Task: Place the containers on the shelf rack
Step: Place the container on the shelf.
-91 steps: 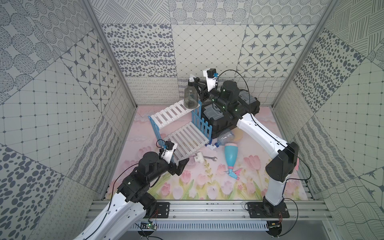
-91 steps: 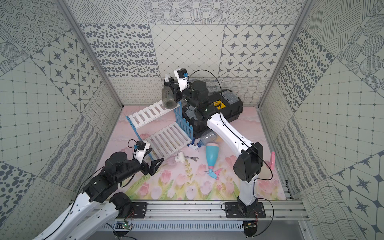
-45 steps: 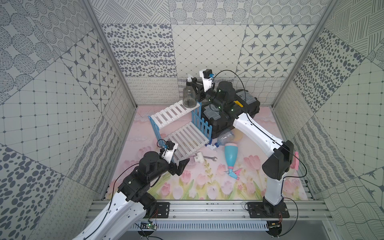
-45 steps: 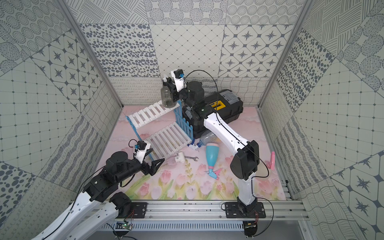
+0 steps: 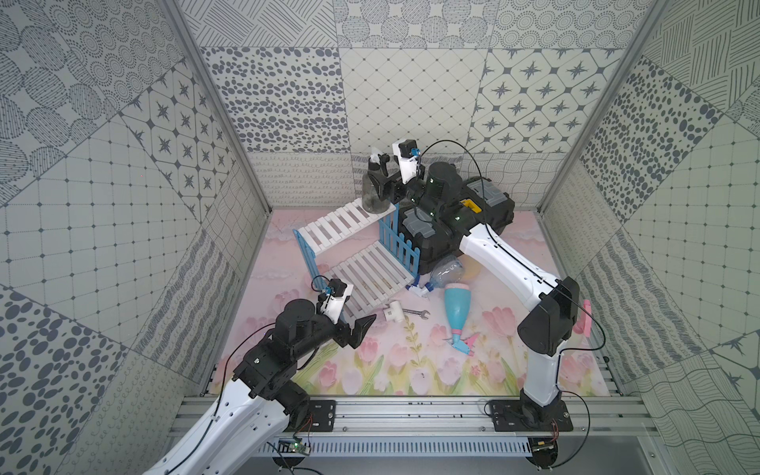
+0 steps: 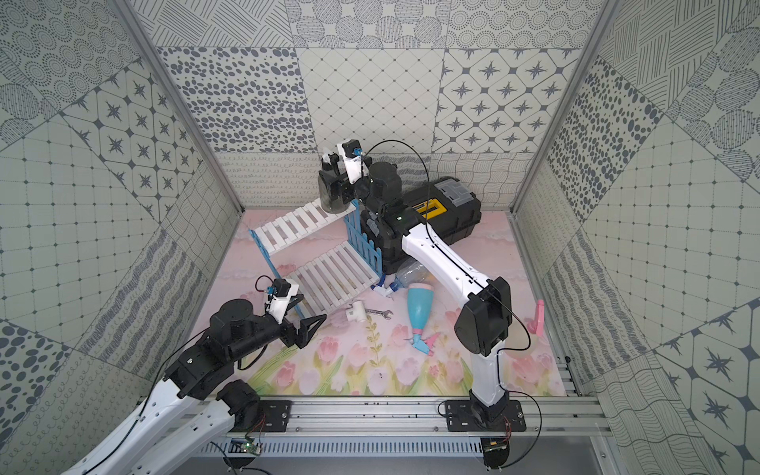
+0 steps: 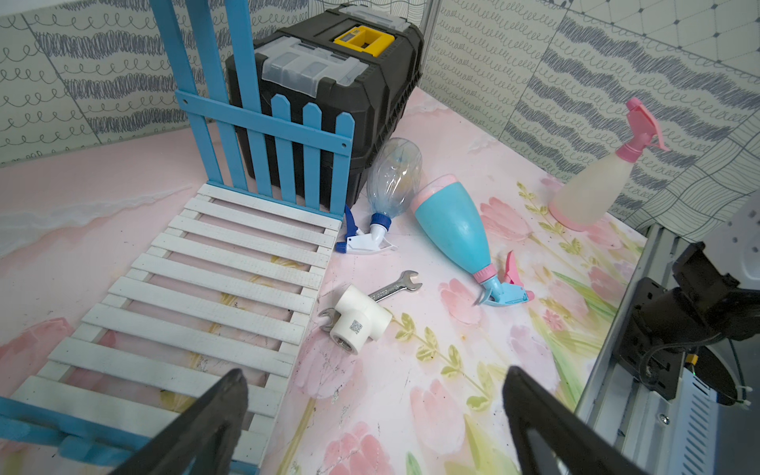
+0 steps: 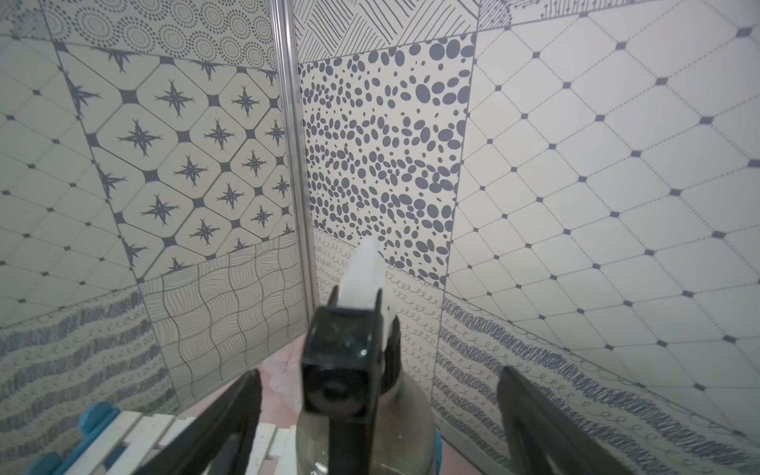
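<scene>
- The left fingers (image 5: pixel 362 327) sat lower left of centre in both top views. They were spread wide and held nothing, hovering over the flowered counter (image 5: pixel 411 370) by the front corner of the rack's lower shelf.
- Just past them, near the middle of the frame, a white pipe fitting (image 5: pixel 394 311) lay across a small wrench (image 5: pixel 417 313).
- Right of those, the blue spray bottle (image 5: pixel 456 306) lay on its side on the counter. Its pink trigger pointed toward the bottom of the frame.
- Just behind it, the clear spray bottle (image 5: pixel 446 271) also lay on its side. Its base was at the foot of the toolbox and its blue-white trigger was near the corner of the lower shelf.
- The cream spray bottle (image 7: pixel 588 193) stood upright at the right edge of the counter. In the top views the right arm hid most of it.
- The rack (image 5: pixel 341 224) stood at the centre of the frame, with two white slatted shelves between blue picket sides.
- The black toolbox (image 5: pixel 473 218) sat just beside the rack's right panel, above centre.
- The grey spray bottle (image 5: pixel 372 193) stood upright on the far right end of the rack's top shelf.
- The right fingers (image 8: pixel 230 419) were parted wide on either side of that bottle's black spray head (image 8: pixel 341 362). They touched neither side and gripped nothing.
</scene>
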Controlling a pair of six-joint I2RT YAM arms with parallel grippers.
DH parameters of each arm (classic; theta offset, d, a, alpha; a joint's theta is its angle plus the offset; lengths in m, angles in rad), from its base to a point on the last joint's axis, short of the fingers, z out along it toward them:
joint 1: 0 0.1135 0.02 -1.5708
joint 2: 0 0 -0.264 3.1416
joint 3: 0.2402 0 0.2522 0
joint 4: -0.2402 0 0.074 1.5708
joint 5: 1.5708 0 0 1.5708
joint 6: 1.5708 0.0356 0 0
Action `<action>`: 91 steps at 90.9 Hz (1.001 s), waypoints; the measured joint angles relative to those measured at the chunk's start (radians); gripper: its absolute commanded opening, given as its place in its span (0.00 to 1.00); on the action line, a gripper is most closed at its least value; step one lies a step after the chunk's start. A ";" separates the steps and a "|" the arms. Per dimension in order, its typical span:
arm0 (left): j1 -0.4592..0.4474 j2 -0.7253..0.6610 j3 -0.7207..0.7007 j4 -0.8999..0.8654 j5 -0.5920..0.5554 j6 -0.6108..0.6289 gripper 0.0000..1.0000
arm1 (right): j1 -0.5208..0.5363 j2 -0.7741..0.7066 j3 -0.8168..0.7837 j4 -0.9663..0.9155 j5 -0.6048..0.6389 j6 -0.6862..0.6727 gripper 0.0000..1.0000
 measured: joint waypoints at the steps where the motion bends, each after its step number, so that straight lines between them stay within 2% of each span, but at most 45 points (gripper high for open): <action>1: 0.000 0.000 0.000 0.000 0.000 0.000 0.99 | 0.000 -0.001 -0.003 0.000 0.003 -0.002 0.97; 22: 0.000 0.002 0.000 0.000 0.008 0.000 0.99 | 0.004 -0.125 -0.180 -0.005 0.031 -0.006 0.97; 53: 0.000 0.012 0.000 0.006 0.058 -0.001 0.99 | 0.004 -0.625 -0.503 -0.049 0.093 0.035 0.97; 70: 0.000 0.053 -0.003 0.050 0.116 -0.027 0.98 | -0.039 -0.842 -0.714 -0.183 0.128 0.142 0.97; 91: -0.029 0.109 -0.017 0.122 0.157 -0.072 0.99 | -0.181 -0.916 -0.990 -0.395 0.037 0.359 0.97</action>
